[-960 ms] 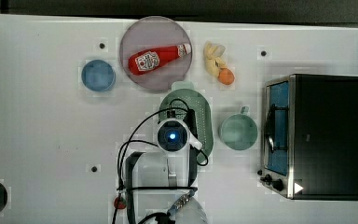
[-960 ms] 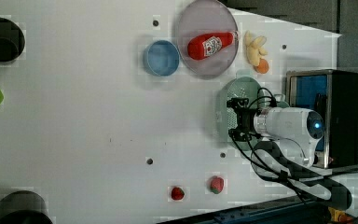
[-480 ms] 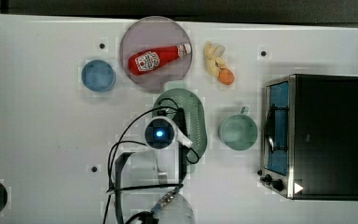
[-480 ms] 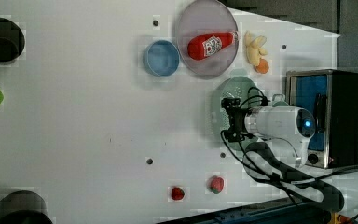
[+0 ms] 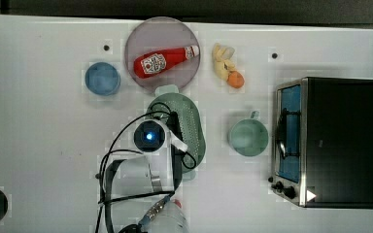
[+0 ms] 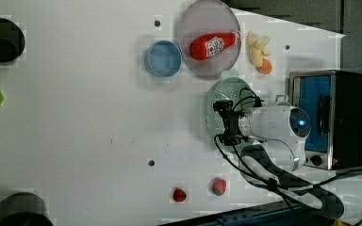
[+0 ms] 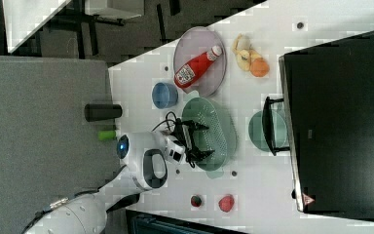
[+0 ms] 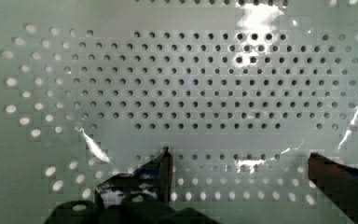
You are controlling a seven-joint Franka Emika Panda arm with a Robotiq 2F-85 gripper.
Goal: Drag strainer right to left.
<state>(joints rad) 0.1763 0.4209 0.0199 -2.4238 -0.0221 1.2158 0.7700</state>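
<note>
Strainer: pale green, perforated, resting on the white worktop, just below the purple plate holding a ketchup bottle in the top view. Claw: fingers spread wide, tips inside the strainer bowl, pinching nothing. Green mug near, on the top view's right; blue bowl apart, upper left.

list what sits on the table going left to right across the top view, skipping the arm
blue bowl → plate with the ketchup bottle → strainer → banana and orange → green mug → toaster oven
</note>
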